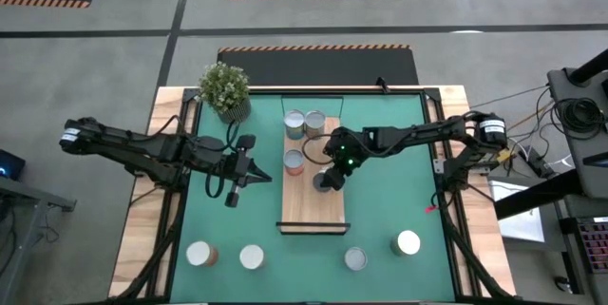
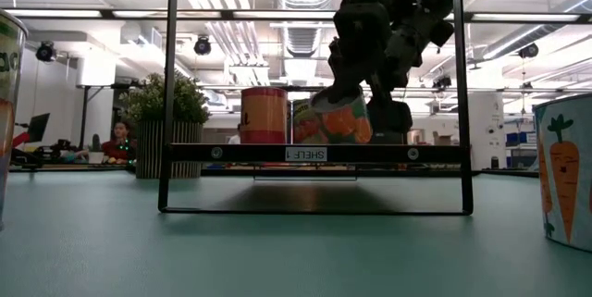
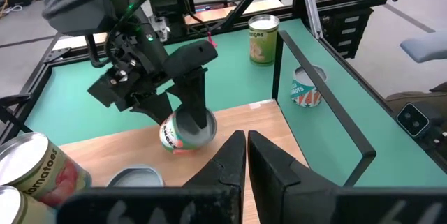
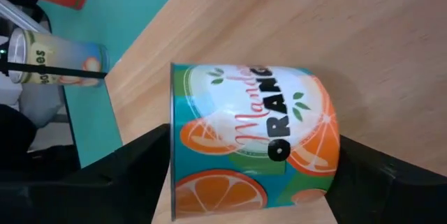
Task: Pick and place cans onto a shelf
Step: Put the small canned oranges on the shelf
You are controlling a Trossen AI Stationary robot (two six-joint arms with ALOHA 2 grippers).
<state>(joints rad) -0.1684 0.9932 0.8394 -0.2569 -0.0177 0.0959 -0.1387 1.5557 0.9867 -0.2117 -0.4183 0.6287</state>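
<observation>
Light wood is what the mandarin-orange can needs to meet squarely; at this moment it sits tilted between the fingers of the right gripper over the shelf, its rim low against the plank and its body leaning (the low view shows the slant plainly). The jaws stand wide on either side of the can, and I cannot tell whether they are pressing it or have let it go; 3 cans already stand at the far end of the shelf, the nearest just beside the gripper. The step, as I judge it, is the setting-down; done well, the can is brought upright before the fingers spread fully, then the gripper lifts straight up, clear of the neighbour. The left gripper waits clenched beside the shelf; 4 cans remain on the green mat.
</observation>
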